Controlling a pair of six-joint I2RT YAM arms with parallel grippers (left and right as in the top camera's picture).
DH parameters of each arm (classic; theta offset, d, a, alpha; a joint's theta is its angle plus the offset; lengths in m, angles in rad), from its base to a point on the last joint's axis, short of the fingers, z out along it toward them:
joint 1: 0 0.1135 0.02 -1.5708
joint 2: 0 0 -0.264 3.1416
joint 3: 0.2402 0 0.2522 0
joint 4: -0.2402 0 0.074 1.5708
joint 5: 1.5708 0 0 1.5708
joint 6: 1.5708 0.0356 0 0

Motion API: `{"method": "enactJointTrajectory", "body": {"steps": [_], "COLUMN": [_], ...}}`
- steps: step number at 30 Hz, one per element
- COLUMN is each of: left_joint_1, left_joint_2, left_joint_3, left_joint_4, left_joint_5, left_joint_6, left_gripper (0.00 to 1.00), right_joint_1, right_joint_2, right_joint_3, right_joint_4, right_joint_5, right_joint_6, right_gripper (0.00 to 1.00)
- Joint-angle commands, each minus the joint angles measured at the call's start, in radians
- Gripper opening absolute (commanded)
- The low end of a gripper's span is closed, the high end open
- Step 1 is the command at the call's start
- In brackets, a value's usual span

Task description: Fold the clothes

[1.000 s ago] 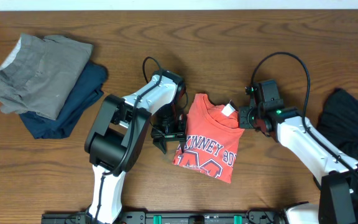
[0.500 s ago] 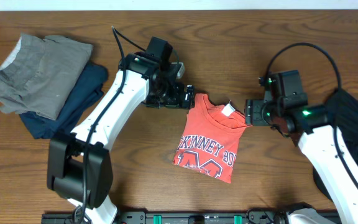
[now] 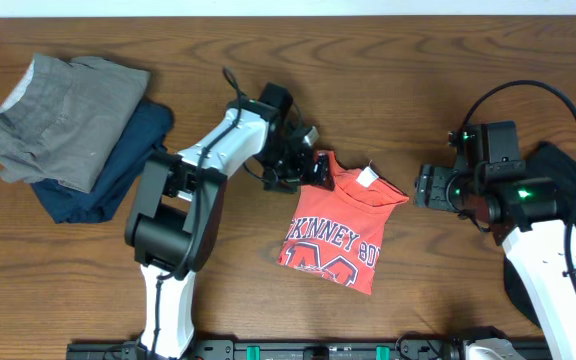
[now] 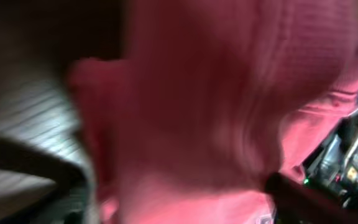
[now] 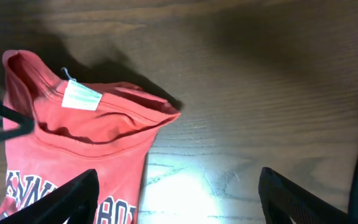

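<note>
One coral-red T-shirt (image 3: 343, 225): my right pincer (image 3: 420, 188) gapes empty beside it; my left pincer (image 3: 308, 170) meets its far-left corner, grip unclear.

Overhead: fixed, straight down on the whole bench (image 3: 388, 40), arm bases (image 3: 168, 335) at 6 o'clock. Left wrist: pressed right up to the red T-shirt (image 4: 229, 93), blurred, cloth fills the frame. Right wrist: raised, facing down on the bench, T-shirt collar at 9 o'clock; all three views share that collar end.
</note>
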Motion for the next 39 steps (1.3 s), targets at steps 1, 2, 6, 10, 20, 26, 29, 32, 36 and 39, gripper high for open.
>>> {"method": "enactJointTrajectory", "body": {"steps": [1, 2, 6, 10, 20, 26, 29, 32, 36, 39], "left_joint_1": [-0.05, -0.06, -0.084, -0.057, 0.244, 0.516, 0.642, 0.756, 0.874, 0.939], "left_joint_2": [0.085, 0.088, 0.077, 0.033, -0.234, -0.306, -0.303, -0.283, -0.228, -0.176], "left_joint_3": [-0.009, -0.009, -0.008, 0.002, 0.201, 0.317, 0.326, 0.326, 0.324, 0.324], "left_joint_4": [0.0, 0.001, 0.008, 0.006, -0.052, 0.018, 0.109, 0.19, 0.23, 0.231], "left_joint_5": [0.09, 0.1, 0.109, 0.072, -0.112, -0.204, -0.252, -0.288, -0.287, -0.286], "left_joint_6": [0.022, 0.022, 0.022, 0.021, 0.02, 0.002, -0.019, -0.087, -0.144, -0.174], "left_gripper": [0.32, 0.1, 0.06, 0.06, 0.06, 0.06, 0.06, 0.06, 0.08, 0.08], "right_joint_1": [-0.009, -0.009, -0.009, -0.009, -0.009, -0.009, -0.009, -0.009, -0.009, -0.009], "right_joint_2": [-0.008, -0.008, -0.008, -0.008, -0.008, -0.008, -0.008, -0.008, -0.008, -0.008], "right_joint_3": [0.009, 0.009, 0.009, 0.009, 0.009, 0.009, 0.009, 0.009, 0.009, 0.009], "right_joint_4": [-0.004, -0.004, -0.005, -0.006, -0.043, -0.055, -0.055, -0.06, -0.057, -0.051], "right_joint_5": [0.007, 0.007, 0.007, 0.007, 0.064, 0.074, 0.074, 0.074, 0.074, 0.075], "right_joint_6": [0.01, 0.01, 0.01, 0.01, 0.01, 0.01, 0.011, 0.011, 0.01, 0.01], "right_gripper": [0.8, 0.8, 0.8, 0.8, 0.8, 0.79, 0.79, 0.79, 0.79, 0.78]}}
